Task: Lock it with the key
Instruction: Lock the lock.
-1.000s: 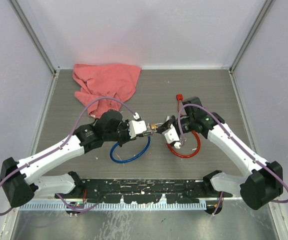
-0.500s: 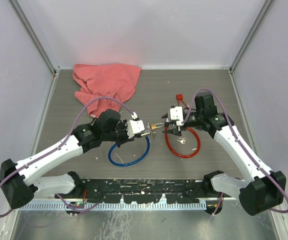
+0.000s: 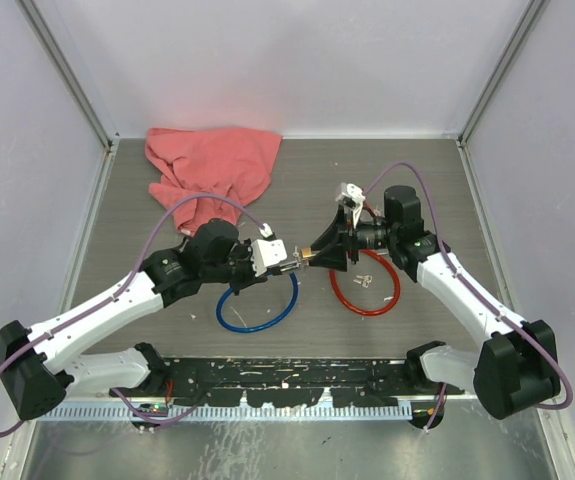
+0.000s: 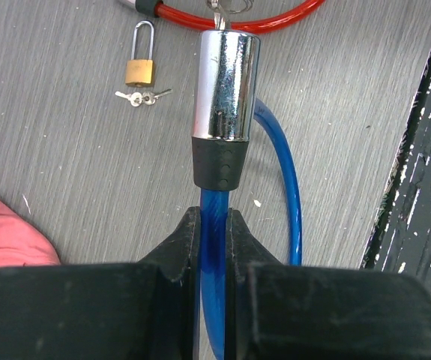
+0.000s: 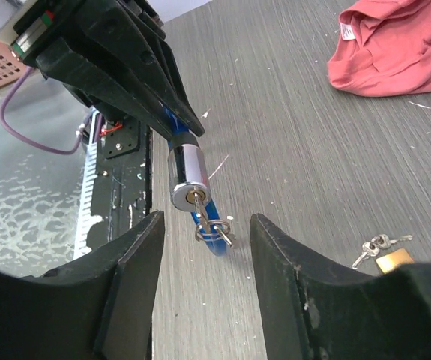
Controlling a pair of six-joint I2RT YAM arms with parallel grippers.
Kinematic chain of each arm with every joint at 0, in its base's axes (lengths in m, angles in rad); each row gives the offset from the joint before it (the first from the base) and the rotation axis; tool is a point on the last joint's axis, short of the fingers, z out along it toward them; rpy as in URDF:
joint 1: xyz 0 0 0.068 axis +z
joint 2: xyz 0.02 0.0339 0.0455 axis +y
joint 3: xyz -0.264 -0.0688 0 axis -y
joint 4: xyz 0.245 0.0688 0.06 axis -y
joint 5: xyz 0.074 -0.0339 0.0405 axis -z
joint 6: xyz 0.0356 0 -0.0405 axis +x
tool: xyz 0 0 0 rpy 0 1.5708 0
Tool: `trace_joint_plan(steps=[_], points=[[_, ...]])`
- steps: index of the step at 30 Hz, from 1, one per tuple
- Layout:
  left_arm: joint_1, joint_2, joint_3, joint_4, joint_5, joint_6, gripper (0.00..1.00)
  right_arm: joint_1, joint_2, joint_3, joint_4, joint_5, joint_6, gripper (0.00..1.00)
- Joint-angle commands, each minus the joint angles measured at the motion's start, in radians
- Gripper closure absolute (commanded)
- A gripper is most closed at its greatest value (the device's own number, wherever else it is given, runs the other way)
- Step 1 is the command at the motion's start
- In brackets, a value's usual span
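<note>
Red cable (image 4: pixel 275 21) cut off at top edge, L wrist view. Padlock (image 5: pixel 393 261) partly hidden behind right gripper (image 5: pixel 206 225) finger.

Key (image 5: pixel 201 213) in chrome cylinder (image 4: pixel 226 86) of blue cable lock (image 4: pixel 288 180), horizontal, off the table.

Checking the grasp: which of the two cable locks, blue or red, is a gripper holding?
The blue cable lock with the chrome cylinder: the left gripper pinches its cable just behind that cylinder, while the red cable lock lies ungripped.

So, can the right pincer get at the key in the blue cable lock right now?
Probably yes: the right pincer is open, the key juts from the lock head toward it, nothing between.
</note>
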State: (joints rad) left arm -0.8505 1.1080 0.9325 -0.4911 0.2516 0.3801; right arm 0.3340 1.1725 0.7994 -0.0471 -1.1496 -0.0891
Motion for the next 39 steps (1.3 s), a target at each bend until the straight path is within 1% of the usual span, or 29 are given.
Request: trace_joint_plan(steps=[1,4,10,14,20,22,23,26,28,30,33,36,37,39], points=[[-0.001,-0.023,0.004,0.016,0.034,-0.017,1.0,0.025,-0.01,0.001,0.098,0.005,0.091,0.47],[0.0,-0.021,0.008,0.017,0.036,-0.019,1.0,0.038,-0.002,-0.002,0.097,0.022,0.091,0.52],[0.0,-0.021,0.006,0.019,0.036,-0.021,1.0,0.061,0.01,0.0,0.064,0.05,0.05,0.54],[0.0,-0.015,0.008,0.019,0.037,-0.023,1.0,0.075,0.019,0.006,0.034,0.071,0.012,0.58],[0.001,-0.014,0.009,0.019,0.037,-0.021,1.0,0.083,0.017,0.012,0.013,0.076,-0.028,0.66],[0.0,-0.012,0.008,0.019,0.036,-0.02,1.0,0.087,0.014,0.014,0.003,0.075,-0.049,0.7],[0.0,-0.013,0.009,0.018,0.036,-0.021,1.0,0.088,0.014,0.015,-0.004,0.071,-0.064,0.74],[0.001,-0.01,0.011,0.017,0.036,-0.019,1.0,0.093,0.008,0.023,-0.043,0.052,-0.141,0.9],[0.0,-0.011,0.012,0.016,0.036,-0.017,1.0,0.099,0.002,0.029,-0.088,0.05,-0.221,0.98],[0.0,-0.009,0.014,0.011,0.037,-0.014,1.0,0.112,-0.008,0.04,-0.151,0.053,-0.366,0.99],[0.0,-0.003,0.019,0.0,0.046,-0.005,1.0,0.145,-0.039,0.047,-0.257,0.081,-0.631,0.99],[0.001,0.014,0.036,-0.027,0.065,0.007,1.0,0.183,-0.066,0.062,-0.402,0.112,-0.982,0.99],[0.001,0.021,0.043,-0.037,0.07,0.008,1.0,0.194,-0.067,0.071,-0.442,0.135,-1.053,0.99],[0.007,0.033,0.056,-0.054,0.083,0.014,1.0,0.207,-0.062,0.102,-0.492,0.178,-1.139,0.99]])
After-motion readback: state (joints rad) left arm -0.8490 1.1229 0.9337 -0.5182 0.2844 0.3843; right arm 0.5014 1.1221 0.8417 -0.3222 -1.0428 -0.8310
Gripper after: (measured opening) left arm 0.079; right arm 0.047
